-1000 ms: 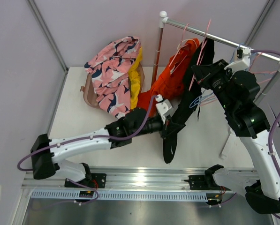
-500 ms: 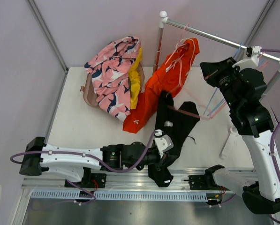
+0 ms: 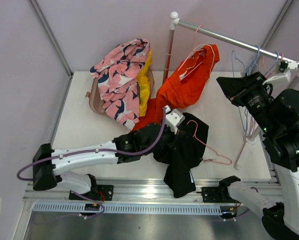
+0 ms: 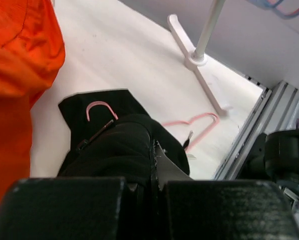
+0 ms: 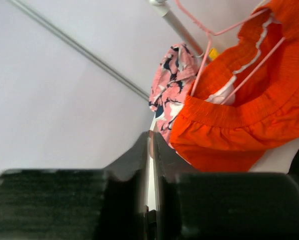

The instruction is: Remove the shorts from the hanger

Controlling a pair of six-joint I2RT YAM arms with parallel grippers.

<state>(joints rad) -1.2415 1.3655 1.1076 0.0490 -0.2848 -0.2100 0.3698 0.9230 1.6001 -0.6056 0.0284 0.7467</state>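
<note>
We have the left tool (image 4: pixel 157 182) pinched tight on the black shorts (image 3: pixel 184 152), bunched on the surface (image 3: pixel 84 127), with a pink hanger (image 3: pixel 215 155) lying partly across them. Our right tool (image 5: pixel 150 140) hangs near the rail (image 3: pixel 224 38), fingers together, holding nothing. The orange shorts (image 3: pixel 187 85) hang from that rail.

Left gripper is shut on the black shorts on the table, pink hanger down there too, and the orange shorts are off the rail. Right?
No: the orange shorts hang from the rail on their hanger, as the right wrist view shows. The rest holds: left gripper shut on the black shorts on the table, pink hanger down there too.
</note>
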